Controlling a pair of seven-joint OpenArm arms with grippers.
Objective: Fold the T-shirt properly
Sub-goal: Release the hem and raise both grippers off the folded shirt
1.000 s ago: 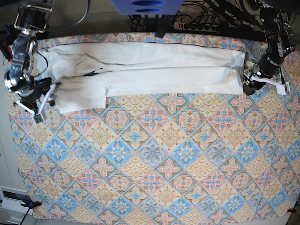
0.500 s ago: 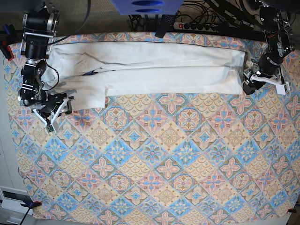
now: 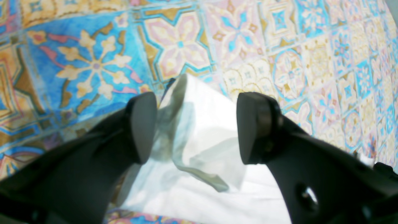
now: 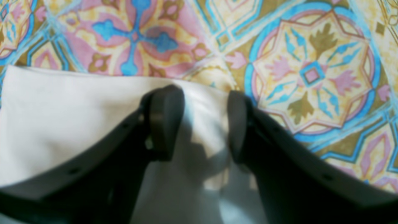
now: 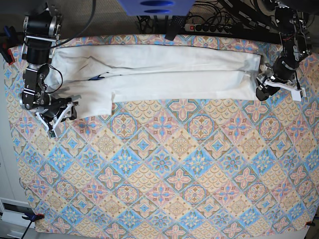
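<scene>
White cotton, the T-shirt [image 5: 159, 74] is lying as a long folded band across the far part of the table [image 5: 164, 169]. The left gripper [image 3: 192, 127] is straddling its right corner with jaws apart; the right gripper [image 4: 202, 124] is sitting parted over its near-left corner.

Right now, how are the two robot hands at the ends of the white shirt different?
The left end effector gapes wide over a crumpled, lifted corner of the large white cotton T-shirt; the right end effector has a narrower gap over flat, smooth cloth by a straight edge. Both are black, open, and straddle the shirt above the patterned tablecloth.
</scene>
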